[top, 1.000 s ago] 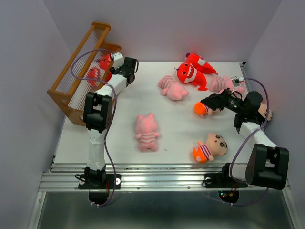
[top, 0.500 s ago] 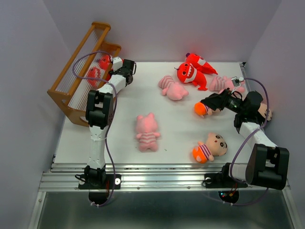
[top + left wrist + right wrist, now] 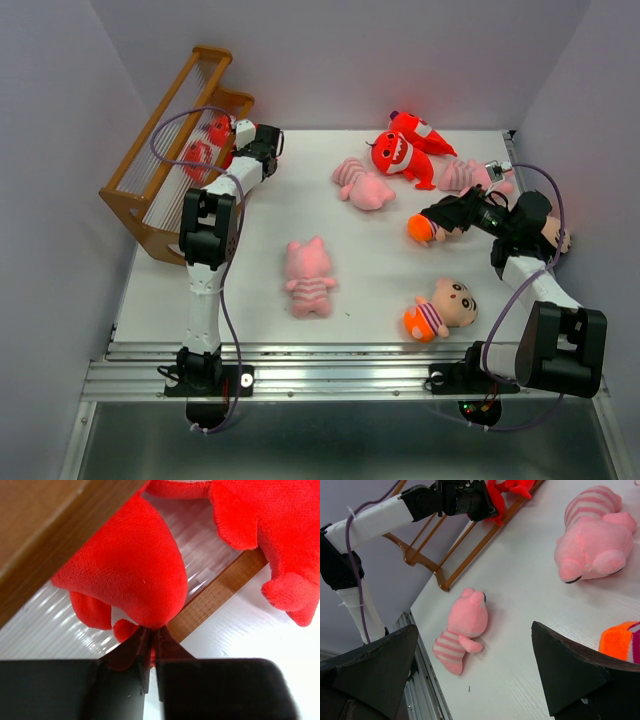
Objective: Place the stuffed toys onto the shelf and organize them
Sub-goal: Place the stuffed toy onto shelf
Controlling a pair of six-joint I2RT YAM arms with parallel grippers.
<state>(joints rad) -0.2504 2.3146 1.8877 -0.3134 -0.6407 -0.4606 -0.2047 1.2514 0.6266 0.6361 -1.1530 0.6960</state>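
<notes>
The brown shelf [image 3: 150,172] stands at the far left with two red monsters [image 3: 218,130] [image 3: 197,155] on it. My left gripper [image 3: 236,133] is at the shelf's right end. In the left wrist view its jaws [image 3: 151,632] are nearly together, pinching the lower edge of a red monster [image 3: 130,575]; a second one [image 3: 270,535] lies beside it over the shelf's bar [image 3: 220,597]. My right gripper [image 3: 440,213] hangs open over a boy doll [image 3: 422,229] with nothing between its fingers [image 3: 370,665]. Pigs [image 3: 308,278] [image 3: 362,183] [image 3: 470,175], two more red monsters [image 3: 400,155] [image 3: 420,130] and another boy doll [image 3: 440,310] lie on the table.
The right wrist view shows the near pig [image 3: 462,625], the far pig [image 3: 592,540], an orange doll bottom [image 3: 620,640] and the shelf's foot [image 3: 440,577]. Another doll's head [image 3: 557,238] is partly hidden behind the right arm. Grey walls close in left, back and right.
The left gripper's jaws have closed in and the wrist has moved down at the shelf's end. The right arm and the toys on the table have not moved.
</notes>
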